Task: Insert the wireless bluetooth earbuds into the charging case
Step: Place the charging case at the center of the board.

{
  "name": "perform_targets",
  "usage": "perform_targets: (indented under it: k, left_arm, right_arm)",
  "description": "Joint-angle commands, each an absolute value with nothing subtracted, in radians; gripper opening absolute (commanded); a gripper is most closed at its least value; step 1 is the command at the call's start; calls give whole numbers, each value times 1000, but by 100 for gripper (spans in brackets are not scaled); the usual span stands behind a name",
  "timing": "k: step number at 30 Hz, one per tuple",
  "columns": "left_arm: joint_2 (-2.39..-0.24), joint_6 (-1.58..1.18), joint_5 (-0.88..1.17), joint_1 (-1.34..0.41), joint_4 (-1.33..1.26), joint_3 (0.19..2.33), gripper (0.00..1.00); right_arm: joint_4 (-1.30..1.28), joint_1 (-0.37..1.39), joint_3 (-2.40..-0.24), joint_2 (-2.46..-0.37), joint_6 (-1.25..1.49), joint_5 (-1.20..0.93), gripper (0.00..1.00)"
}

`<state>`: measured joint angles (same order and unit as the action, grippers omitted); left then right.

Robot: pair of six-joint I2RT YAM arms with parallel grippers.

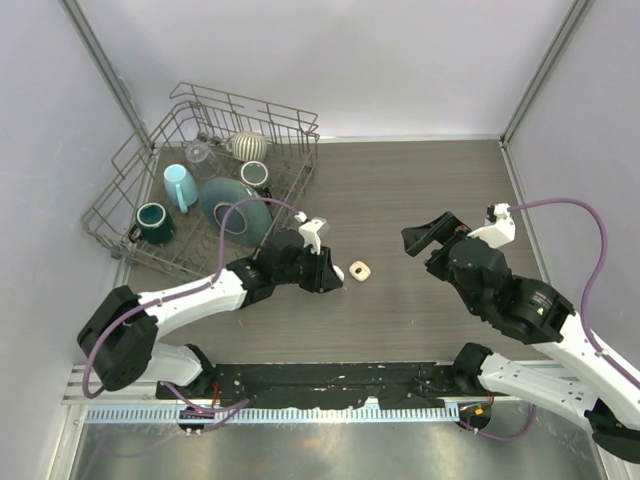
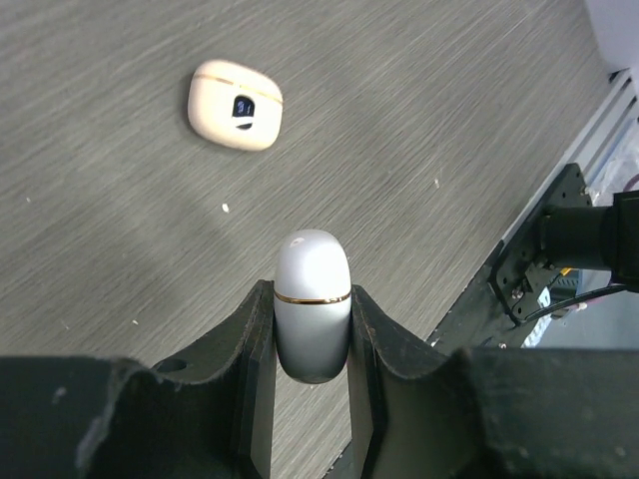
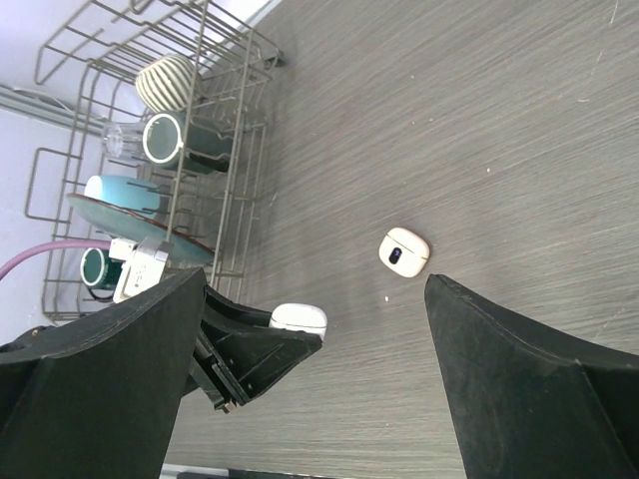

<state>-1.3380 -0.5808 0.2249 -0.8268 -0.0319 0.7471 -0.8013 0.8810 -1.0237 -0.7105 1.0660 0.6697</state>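
Left gripper (image 2: 312,297): clamped on a white pod (image 2: 313,274), pinched across its narrow sides just below a thin gold seam, domed end poking past the fingertips. Probably gripped that way to leave the seam and top free for opening or for a hand-over. Seemingly carried well above the table (image 1: 420,180). Looks like a closed charging case, judging by the seam.

Just ahead on the wood, lying flat and apart from both arms: a cream pod (image 2: 235,104) with a small dark window, also case-like. No earbuds to be made out in any view; perhaps shut inside one pod, impossible to tell.

Right gripper (image 3: 315,281): spread wide, nothing between the jaws, aimed across at the left gripper and the cream pod, apparently ready to help.

Left arm stretched low and forward, reaching toward mid-table. Right arm folded back, elbow raised, well apart from both pods. Off to the far left, a rack (image 1: 130,165) of crockery, uninvolved.
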Motion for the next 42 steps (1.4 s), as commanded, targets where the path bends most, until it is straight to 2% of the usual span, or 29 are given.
perform_targets:
  k: [1, 10, 24, 26, 31, 35, 40, 42]
  left_arm:
    - [-1397, -620, 256, -838, -86, 753, 0]
    - [-1545, -658, 204, -919, -61, 798, 6]
    - [-1712, -692, 247, -922, -147, 864, 15]
    - [-1727, -693, 252, -922, -164, 865, 21]
    - [-1726, -678, 219, -925, -144, 881, 25]
    - [-1750, -621, 198, -923, -54, 926, 34]
    - [-1761, -591, 179, -927, -12, 963, 38]
    - [-1761, -595, 184, -927, -11, 966, 42]
  right_arm:
    - [-799, 882, -1014, -741, 1100, 692, 97]
    - [-798, 881, -999, -746, 1104, 699, 97]
    - [-798, 881, -983, -738, 1101, 704, 97]
    - [-798, 880, -980, -732, 1104, 707, 97]
    - [-798, 881, -974, -726, 1104, 712, 97]
    - [-798, 881, -971, -718, 1106, 723, 97]
    - [-798, 882, -968, -712, 1104, 723, 97]
    - [-799, 881, -963, -707, 1106, 723, 97]
